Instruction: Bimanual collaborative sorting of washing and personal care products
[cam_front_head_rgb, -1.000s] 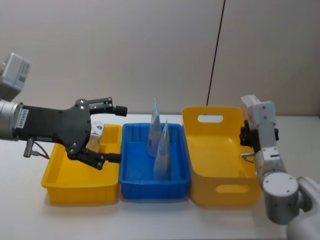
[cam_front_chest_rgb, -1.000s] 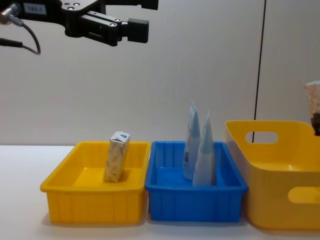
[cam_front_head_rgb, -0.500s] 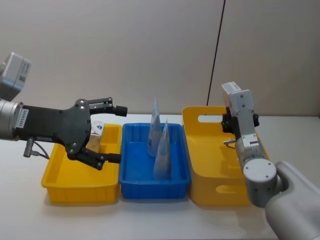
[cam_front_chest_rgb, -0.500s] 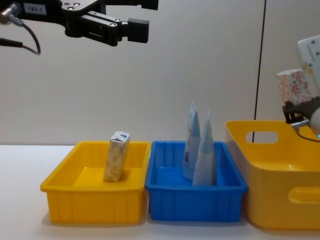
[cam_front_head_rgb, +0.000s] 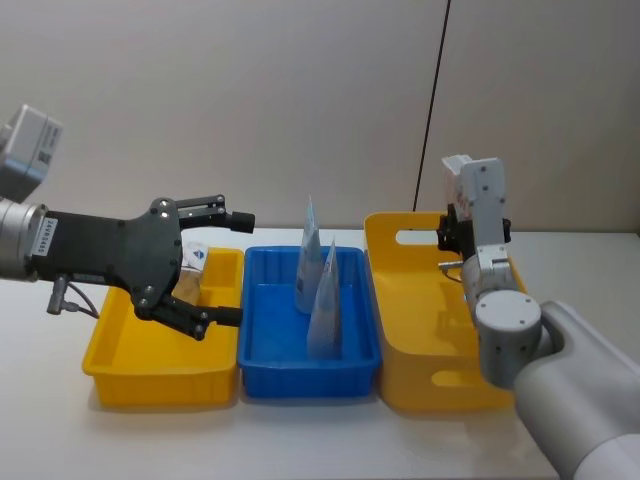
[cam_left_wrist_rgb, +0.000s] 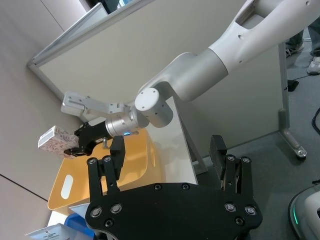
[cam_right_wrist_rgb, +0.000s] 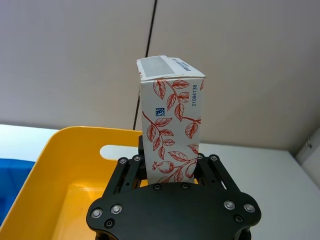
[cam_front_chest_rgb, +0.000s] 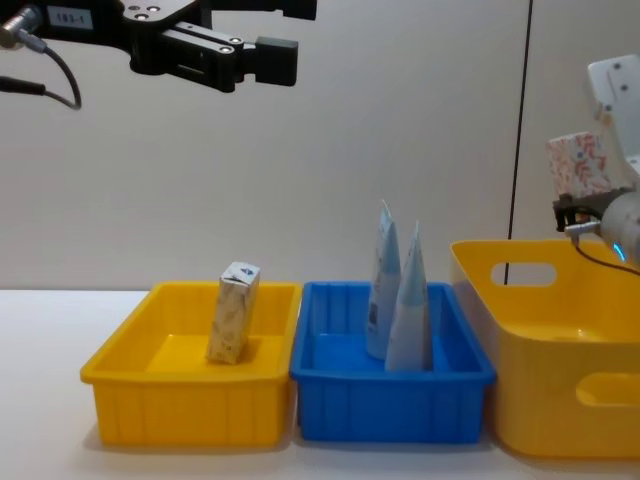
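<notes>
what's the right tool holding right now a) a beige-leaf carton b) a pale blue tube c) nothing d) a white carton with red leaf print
d, the right tool is shut on the red-leaf carton above the tall yellow bin; the left tool hangs open above the low yellow bin.

left arm reaching in level over worktop's left edge, left gripper held high, fingers spread wide, empty, right arm bent upward near worktop's right edge, right gripper pointing roughly level, jaws clamped on upright red-leaf carton
</notes>
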